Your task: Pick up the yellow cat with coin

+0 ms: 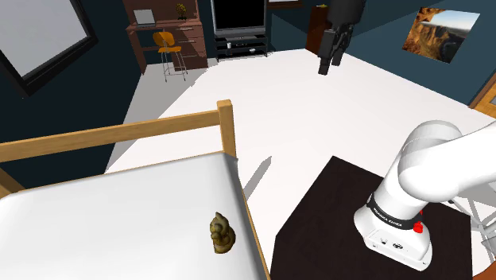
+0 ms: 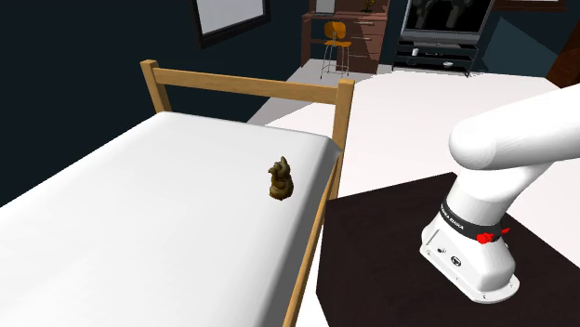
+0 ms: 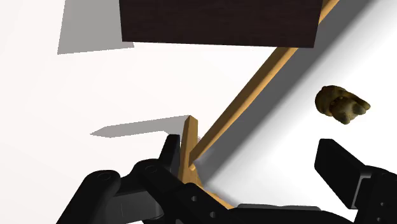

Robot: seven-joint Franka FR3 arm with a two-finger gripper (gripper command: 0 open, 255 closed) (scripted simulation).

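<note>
The cat (image 1: 222,232) is a small dull golden-brown figurine. It stands on the white mattress (image 1: 119,223) close to the edge nearest the stand. The second exterior view shows the cat (image 2: 281,179) upright near the bed's corner post. My black gripper (image 1: 327,64) hangs high up over the white floor, well away from the cat and beyond the bed's end rail. In the wrist view the gripper (image 3: 254,168) is open with nothing between its fingers. There the cat (image 3: 342,105) lies ahead, off to the side of one finger (image 3: 343,170).
The bed has a wooden frame with an end rail and corner post (image 1: 226,127). The arm's base sits on a dark stand (image 1: 326,231) beside the bed. A desk with an orange chair (image 1: 168,48) and a TV unit (image 1: 238,32) stand at the far wall.
</note>
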